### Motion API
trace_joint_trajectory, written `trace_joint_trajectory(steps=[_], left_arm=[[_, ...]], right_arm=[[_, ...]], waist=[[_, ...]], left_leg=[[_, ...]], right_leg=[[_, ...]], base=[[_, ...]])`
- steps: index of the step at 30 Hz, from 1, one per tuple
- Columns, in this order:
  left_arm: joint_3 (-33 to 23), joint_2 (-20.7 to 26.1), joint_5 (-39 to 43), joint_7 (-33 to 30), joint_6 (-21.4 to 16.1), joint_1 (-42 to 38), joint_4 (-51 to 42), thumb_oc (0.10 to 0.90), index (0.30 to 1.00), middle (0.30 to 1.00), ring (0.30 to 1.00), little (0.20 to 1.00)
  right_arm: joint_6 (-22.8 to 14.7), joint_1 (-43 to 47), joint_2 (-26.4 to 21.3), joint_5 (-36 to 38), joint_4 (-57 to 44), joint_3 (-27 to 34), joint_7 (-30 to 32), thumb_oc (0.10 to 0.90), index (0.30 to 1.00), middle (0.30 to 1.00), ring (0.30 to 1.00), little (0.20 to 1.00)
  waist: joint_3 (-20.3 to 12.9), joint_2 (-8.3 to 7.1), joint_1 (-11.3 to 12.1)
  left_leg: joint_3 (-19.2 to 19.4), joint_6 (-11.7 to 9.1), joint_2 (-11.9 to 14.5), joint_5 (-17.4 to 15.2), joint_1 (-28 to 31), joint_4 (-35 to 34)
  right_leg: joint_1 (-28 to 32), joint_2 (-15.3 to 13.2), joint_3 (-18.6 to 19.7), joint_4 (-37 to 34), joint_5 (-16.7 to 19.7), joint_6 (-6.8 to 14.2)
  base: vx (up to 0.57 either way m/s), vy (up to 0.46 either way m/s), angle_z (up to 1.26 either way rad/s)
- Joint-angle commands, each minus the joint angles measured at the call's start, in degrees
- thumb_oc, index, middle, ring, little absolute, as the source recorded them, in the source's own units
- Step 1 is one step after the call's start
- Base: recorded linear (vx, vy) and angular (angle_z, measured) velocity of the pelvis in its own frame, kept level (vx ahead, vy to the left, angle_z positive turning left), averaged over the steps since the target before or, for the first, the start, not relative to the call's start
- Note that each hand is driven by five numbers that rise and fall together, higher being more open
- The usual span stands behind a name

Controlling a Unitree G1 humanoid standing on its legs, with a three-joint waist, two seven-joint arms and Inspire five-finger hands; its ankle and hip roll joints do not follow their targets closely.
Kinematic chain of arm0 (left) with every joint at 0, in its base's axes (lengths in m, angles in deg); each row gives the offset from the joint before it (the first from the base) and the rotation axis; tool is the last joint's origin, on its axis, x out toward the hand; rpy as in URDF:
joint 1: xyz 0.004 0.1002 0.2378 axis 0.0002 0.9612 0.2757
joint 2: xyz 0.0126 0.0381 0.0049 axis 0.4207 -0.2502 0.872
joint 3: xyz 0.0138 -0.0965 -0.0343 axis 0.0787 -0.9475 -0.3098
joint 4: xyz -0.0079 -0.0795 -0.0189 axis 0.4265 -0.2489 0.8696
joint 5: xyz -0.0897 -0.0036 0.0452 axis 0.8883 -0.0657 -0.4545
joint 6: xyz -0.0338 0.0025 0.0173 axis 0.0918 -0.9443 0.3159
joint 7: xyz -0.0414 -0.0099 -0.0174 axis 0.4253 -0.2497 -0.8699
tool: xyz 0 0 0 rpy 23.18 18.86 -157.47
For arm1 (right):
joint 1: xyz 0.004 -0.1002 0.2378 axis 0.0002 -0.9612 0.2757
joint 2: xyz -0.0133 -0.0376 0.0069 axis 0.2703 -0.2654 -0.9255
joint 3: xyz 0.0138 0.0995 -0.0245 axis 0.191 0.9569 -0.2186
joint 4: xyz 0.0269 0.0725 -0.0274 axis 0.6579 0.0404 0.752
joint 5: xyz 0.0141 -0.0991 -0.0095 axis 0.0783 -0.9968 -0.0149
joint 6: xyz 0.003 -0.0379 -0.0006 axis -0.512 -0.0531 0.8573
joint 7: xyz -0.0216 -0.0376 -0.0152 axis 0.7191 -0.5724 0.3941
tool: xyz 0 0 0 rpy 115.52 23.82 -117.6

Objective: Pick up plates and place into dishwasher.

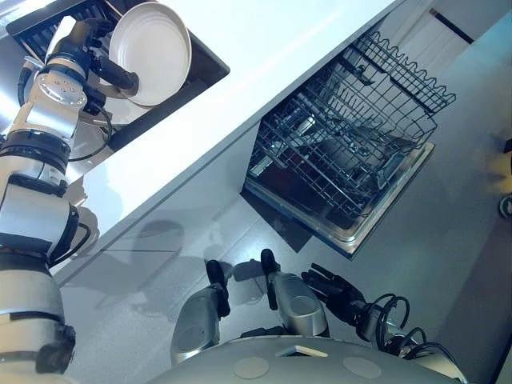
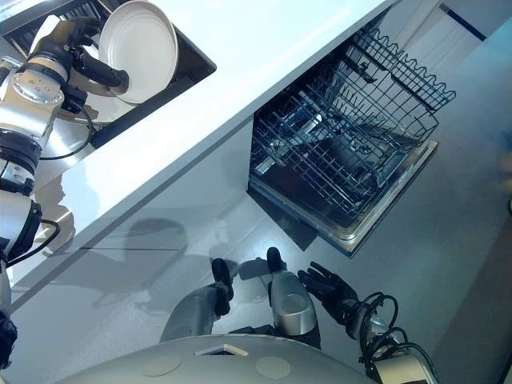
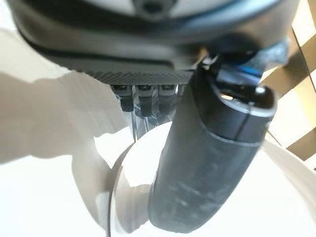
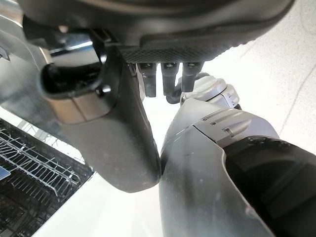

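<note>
A white round plate (image 1: 152, 52) leans tilted in the dark sink (image 1: 204, 72) at the upper left. My left hand (image 1: 100, 68) is open around it, with the thumb (image 3: 207, 163) across the plate's face (image 3: 291, 197) and the fingers behind it. The dishwasher (image 1: 352, 232) stands open to the right, its lower wire rack (image 1: 344, 152) pulled out over the door. My right hand (image 1: 336, 290) hangs low over the floor, well below the dishwasher, fingers relaxed and holding nothing.
A long white countertop (image 1: 264, 48) runs between the sink and the dishwasher. An upper wire rack (image 1: 404, 72) also sticks out above the lower one. Grey floor (image 1: 448, 240) lies around the open door.
</note>
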Motion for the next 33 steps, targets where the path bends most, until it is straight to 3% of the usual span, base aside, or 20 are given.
trace_joint_trajectory(steps=[1, 6, 12, 23, 25, 28, 29, 30, 33], left_arm=[[-1.8, 1.5, 12.0, 7.5, -0.8, -6.6, -0.5, 0.8, 0.9, 0.9, 0.9, 0.9], [-1.4, 0.3, 24.2, 20.0, 4.3, -6.6, -0.4, 0.8, 0.9, 0.9, 0.9, 0.9], [-2.7, -0.7, 40.7, 27.2, 9.8, -6.6, -2.2, 0.8, 0.9, 0.9, 0.9, 0.9], [-5.3, 0.9, 41.4, 30.9, 11.1, -6.6, 1.2, 0.8, 0.9, 0.9, 0.9, 0.9], [-5.9, 1.3, 41.2, 30.6, 10.9, -6.3, 1.8, 0.655, 0.775, 0.775, 0.775, 0.755], [-6.9, 1.7, 40.2, 29.6, 10.0, -5.6, 2.5, 0.303, 0.474, 0.474, 0.474, 0.403], [-7.3, 1.9, 39.6, 29.4, 9.9, -5.4, 2.9, 0.248, 0.427, 0.427, 0.427, 0.348], [-7.5, 2.0, 38.8, 29.3, 9.7, -5.3, 3.1, 0.1, 0.3, 0.3, 0.3, 0.2], [-8.9, 2.2, 35.4, 27.8, 7.5, -4.1, 3.7, 0.1, 0.3, 0.3, 0.3, 0.2]], right_arm=[[1.1, -5.9, -2.6, -1.9, 0.9, -5.3, -1.0, 0.8, 0.9, 0.9, 0.9, 0.9], [1.4, -5.2, -3.0, -3.0, 1.3, -4.6, -1.0, 0.8, 0.9, 0.9, 0.9, 0.9], [1.1, -4.6, -3.7, -5.1, 2.4, -3.2, -1.6, 0.8, 0.9, 0.9, 0.9, 0.9], [1.1, -5.3, -3.6, -6.4, 3.1, -3.0, -1.7, 0.8, 0.9, 0.9, 0.9, 0.9], [1.0, -5.8, -3.5, -6.9, 3.1, -2.8, -1.7, 0.8, 0.9, 0.9, 0.9, 0.9], [1.0, -6.1, -3.3, -7.5, 3.3, -2.7, -1.8, 0.8, 0.9, 0.9, 0.9, 0.9], [0.8, -6.4, -3.3, -7.6, 3.4, -2.7, -1.8, 0.8, 0.9, 0.9, 0.9, 0.9], [0.8, -6.5, -3.2, -7.6, 3.5, -2.7, -1.8, 0.8, 0.9, 0.9, 0.9, 0.9], [0.7, -7.1, -2.8, -7.7, 3.8, -2.8, -1.7, 0.8, 0.9, 0.9, 0.9, 0.9]], waist=[[1.0, 5.2, -1.2], [1.1, 5.96, -1.5], [0.6, 6.86, -1.8], [-2.2, 7.06, -1.2], [-3.0, 7.01, -1.2], [-4.0, 6.95, -1.0], [-4.3, 6.91, -0.9], [-4.6, 6.88, -0.9], [-5.7, 6.75, -0.5]], left_leg=[[5.1, -1.0, -1.6, -1.0, 6.2, -9.5], [5.4, -1.2, -1.7, -0.8, 6.2, -9.7], [5.6, -1.5, -2.0, -0.7, 6.8, -10.3], [5.0, -1.6, -2.5, -0.7, 8.6, -11.4], [4.9, -1.6, -2.6, -0.8, 9.2, -11.8], [4.6, -1.6, -2.7, -0.9, 9.8, -11.9], [4.5, -1.7, -2.7, -0.9, 9.9, -12.0], [4.4, -1.7, -2.7, -0.9, 10.0, -12.0], [4.2, -1.7, -2.6, -0.8, 10.4, -12.3]], right_leg=[[-4.5, 4.7, 2.9, 3.0, 0.9, 4.5], [-4.7, 4.6, 2.8, 2.8, 1.0, 4.3], [-4.3, 4.4, 2.5, 2.6, 0.7, 4.2], [-1.7, 4.4, 1.4, 1.1, 0.2, 3.8], [-1.0, 4.5, 1.2, 0.5, 0.2, 3.8], [-0.2, 4.5, 0.8, 0.2, 0.0, 3.8], [0.1, 4.5, 0.7, 0.0, 0.0, 3.8], [0.3, 4.5, 0.6, -0.1, 0.0, 3.8], [1.1, 4.8, 0.5, -0.8, 0.1, 3.5]], base=[[-0.02, 0.026, -0.05], [-0.01, 0.028, -0.07], [0.0, 0.017, 0.0], [0.03, -0.013, -0.07], [0.04, -0.03, 0.0], [0.02, -0.02, -0.04], [0.03, -0.026, -0.07], [0.03, -0.04, -0.06], [0.02, -0.057, -0.11]])
